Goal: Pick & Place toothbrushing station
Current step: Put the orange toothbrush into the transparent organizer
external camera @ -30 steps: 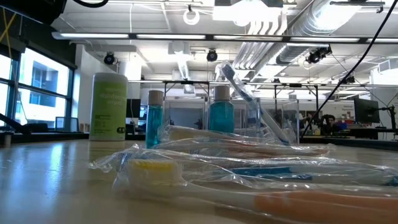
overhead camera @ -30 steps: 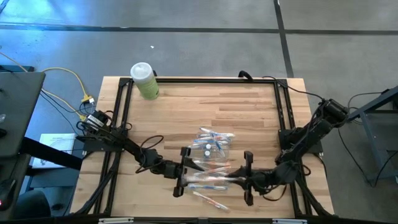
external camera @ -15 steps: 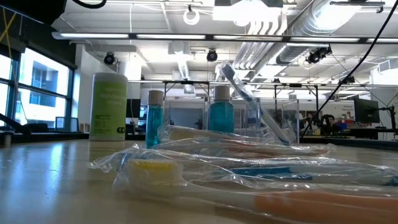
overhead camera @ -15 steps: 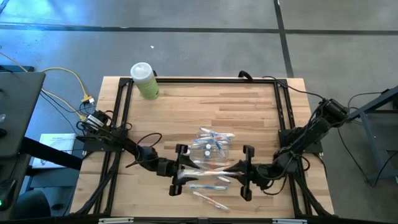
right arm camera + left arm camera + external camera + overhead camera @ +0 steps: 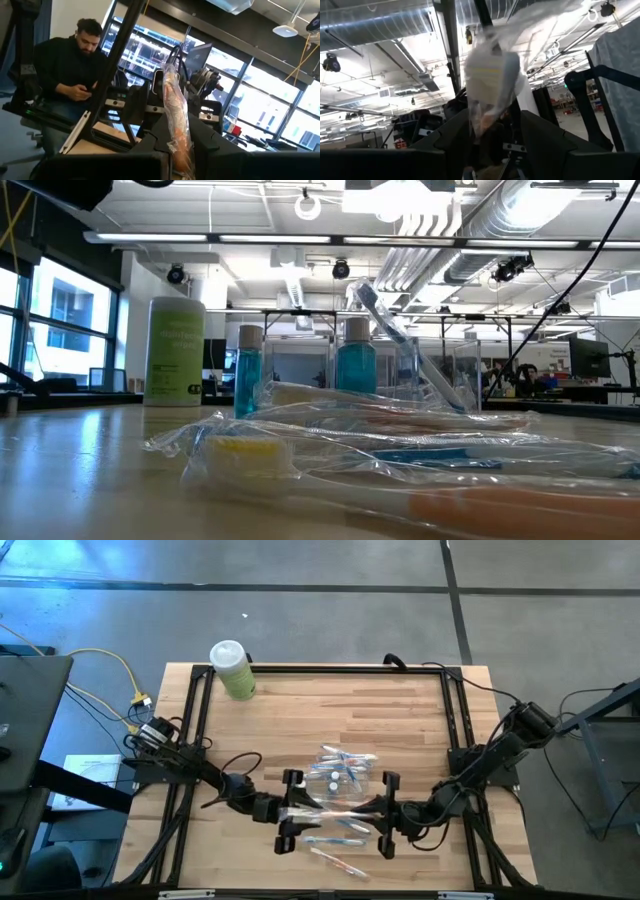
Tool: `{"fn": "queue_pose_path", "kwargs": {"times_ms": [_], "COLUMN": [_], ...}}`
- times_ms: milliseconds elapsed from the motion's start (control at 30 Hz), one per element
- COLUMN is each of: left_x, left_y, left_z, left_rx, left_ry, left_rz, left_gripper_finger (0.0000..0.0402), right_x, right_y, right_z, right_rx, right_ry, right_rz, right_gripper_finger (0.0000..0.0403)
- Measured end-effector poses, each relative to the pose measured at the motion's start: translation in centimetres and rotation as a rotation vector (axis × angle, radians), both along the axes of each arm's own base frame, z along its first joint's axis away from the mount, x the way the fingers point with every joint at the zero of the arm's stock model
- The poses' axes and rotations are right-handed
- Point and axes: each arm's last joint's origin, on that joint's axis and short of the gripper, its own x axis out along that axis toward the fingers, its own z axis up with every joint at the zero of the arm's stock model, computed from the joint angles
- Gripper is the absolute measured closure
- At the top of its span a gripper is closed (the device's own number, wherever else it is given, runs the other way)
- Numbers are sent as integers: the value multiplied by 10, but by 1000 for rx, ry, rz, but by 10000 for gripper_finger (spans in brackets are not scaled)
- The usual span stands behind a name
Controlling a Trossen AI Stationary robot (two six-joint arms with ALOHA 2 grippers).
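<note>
Left gripper (image 5: pixel 290 812) is open around clear wrapper end of toothbrush pack (image 5: pixel 330 812), jaws fairly wide. Right gripper (image 5: pixel 385 814) pinches orange-handled end, nearly shut. Pack hangs between them, front-centre table (image 5: pixel 400 720). Your risk: thin film slips or tears if arms pull apart once left grips.

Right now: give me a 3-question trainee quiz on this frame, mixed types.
1. True or false: the pale green bottle stands at the table's far left corner, apart from both arms.
2. What does the right gripper pinch? A) the bottle cap B) a wrapped orange-handled toothbrush C) nothing
3. Fill in: the left gripper is open around a clear ___ with a toothbrush head inside.

Key: 1 true; 2 B; 3 wrapper.
</note>
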Motion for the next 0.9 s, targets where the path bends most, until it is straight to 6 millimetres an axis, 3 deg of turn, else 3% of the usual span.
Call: {"fn": "queue_pose_path", "kwargs": {"times_ms": [333, 767, 900], "left_x": [1, 1, 1], "left_y": [-1, -1, -2], "left_z": [4, 4, 4], "left_rx": [27, 16, 2], "left_ry": [-23, -17, -9], "left_rz": [28, 33, 32], "left_gripper_finger": [246, 384, 391], "right_x": [0, 1, 1], "right_y": [1, 1, 1], "right_z": [-2, -4, -6], "right_rx": [9, 1, -11], "right_ry": [17, 41, 57], "right_rz": [6, -4, -2], "right_gripper_finger": [387, 385, 357]}}
